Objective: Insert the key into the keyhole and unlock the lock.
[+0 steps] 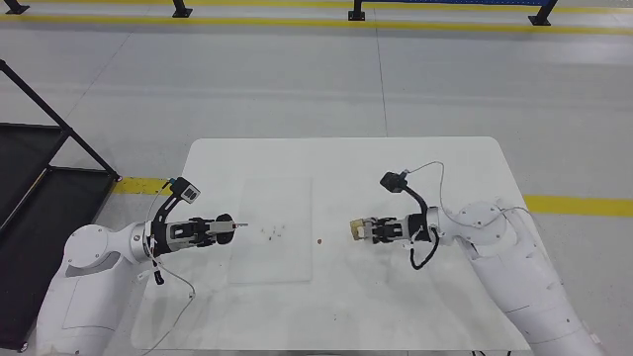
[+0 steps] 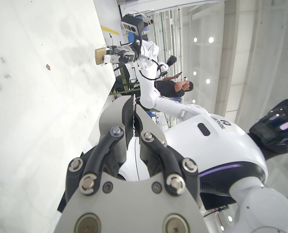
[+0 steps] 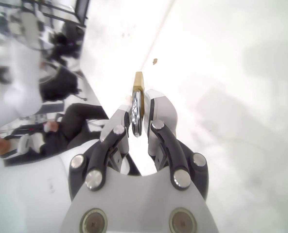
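Alignment matters most here: the right gripper (image 3: 140,103) grasps the lock (image 3: 137,82) by its shackle (image 3: 136,115) over the tabletop (image 1: 415,168), while the left gripper (image 2: 133,105), well apart, is clenched on what seems the key (image 1: 233,225), so I judge both must meet level, key tip straight to the keyhole.

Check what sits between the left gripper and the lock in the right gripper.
Nothing solid. Top view: between left gripper and lock lie only a pale mat, some dark specks on it and one brown spot on the table.
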